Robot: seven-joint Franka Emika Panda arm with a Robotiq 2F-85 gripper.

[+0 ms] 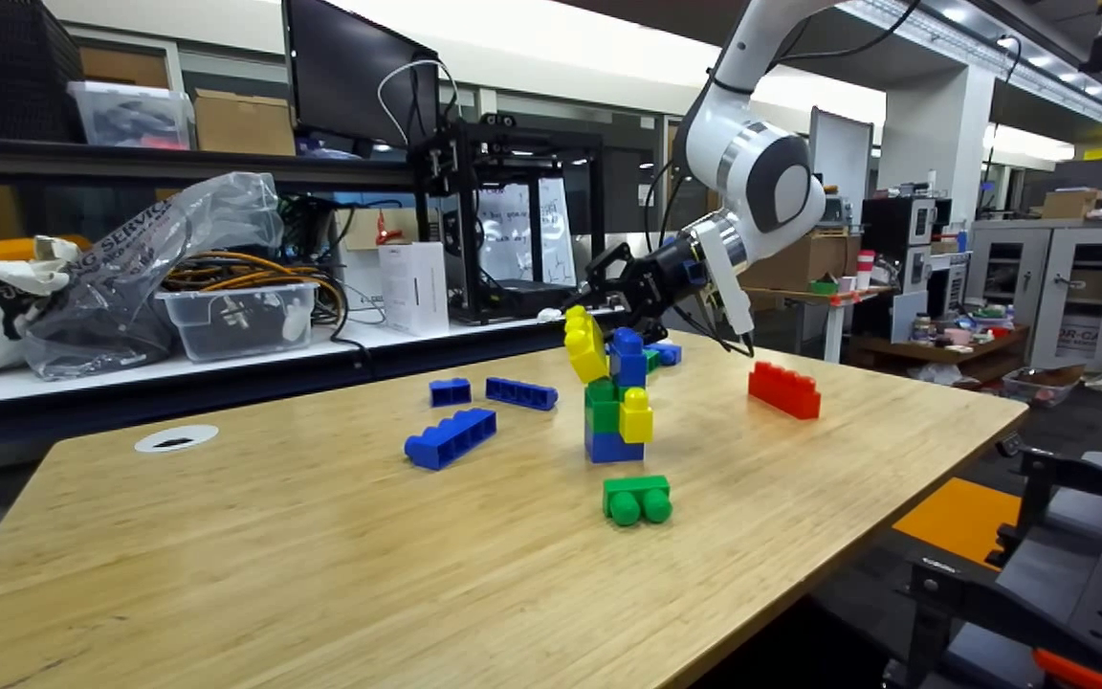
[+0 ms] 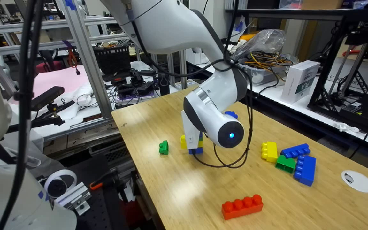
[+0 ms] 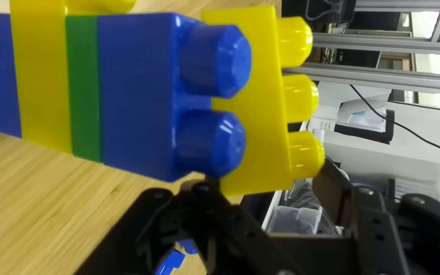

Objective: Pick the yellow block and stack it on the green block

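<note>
My gripper (image 3: 266, 175) is shut on the yellow block (image 3: 256, 91), gripping its near end, one finger on the base side and the other finger (image 3: 332, 183) by a knob. In an exterior view the yellow block (image 1: 586, 346) is raised and tilted, close beside the blue block (image 1: 628, 359) that tops a small stack. Below it in this stack shows the green block (image 1: 601, 410); whether they touch I cannot tell. A smaller yellow piece (image 1: 636, 418) sits at the stack's side over a blue base (image 1: 614, 449). The arm hides gripper and held block elsewhere.
A loose green block (image 1: 637, 500) lies in front of the stack. A red block (image 1: 784, 390) stands to one side, and blue blocks (image 1: 451, 438) to the opposite side. Another yellow block (image 2: 269, 151) lies with green (image 2: 285, 163) and blue blocks (image 2: 305, 170) on the table (image 1: 341, 574).
</note>
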